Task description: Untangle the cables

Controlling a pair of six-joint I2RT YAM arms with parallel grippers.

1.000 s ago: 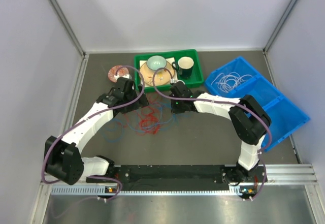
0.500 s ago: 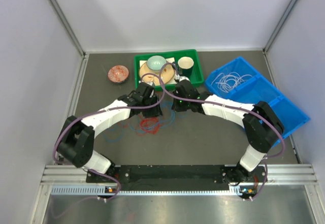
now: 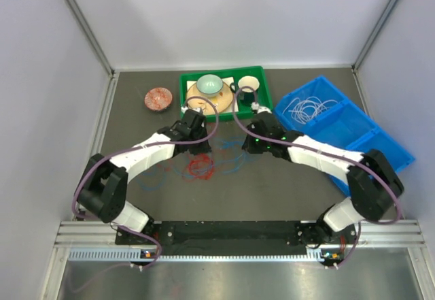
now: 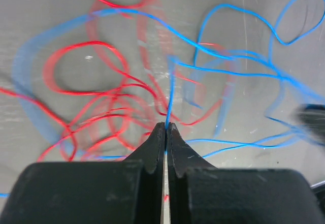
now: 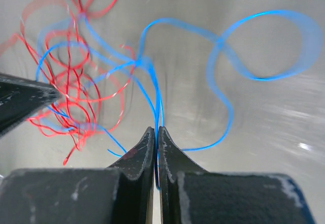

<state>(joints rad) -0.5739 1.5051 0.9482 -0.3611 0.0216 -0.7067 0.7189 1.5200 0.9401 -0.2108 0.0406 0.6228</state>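
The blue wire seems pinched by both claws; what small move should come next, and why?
Probably draw the two grippers slowly apart. The left gripper and the right gripper are both shut on the blue wire, which crosses loops of the red wire. A gentle pull may slide the blue one out of the tangle.

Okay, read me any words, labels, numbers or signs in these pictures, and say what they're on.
None can be read: no print shows on the green tray, the blue bins, the cup or the cables. The wrist views are partly blurred.
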